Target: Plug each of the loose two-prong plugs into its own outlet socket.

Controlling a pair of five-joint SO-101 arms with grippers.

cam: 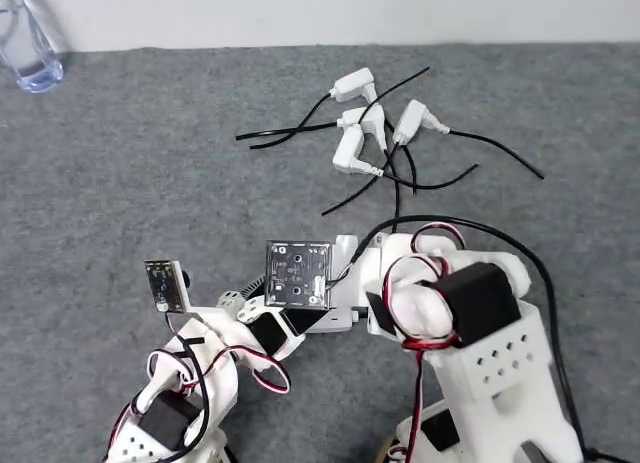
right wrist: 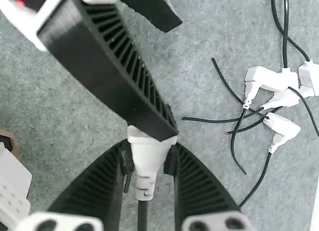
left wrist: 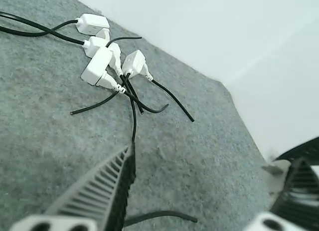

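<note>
light: bright, diffuse | shadows: soft, thin, close under plugs [cam: 349, 149] (faint on grey worktop [cam: 150, 163]) | glare: wall [left wrist: 224, 31] washed pale in left wrist view

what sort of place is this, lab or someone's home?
Probably a lab test bench: grey felt table, bare white wall, and short cut-off plug cords in a heap.

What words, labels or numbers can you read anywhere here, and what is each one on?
No text can be read.
Loose white plugs: no print shows on them.
Held plug in the right gripper: plain white, no label shows.
Circuit board on an arm: its marks are too small to read.
</note>
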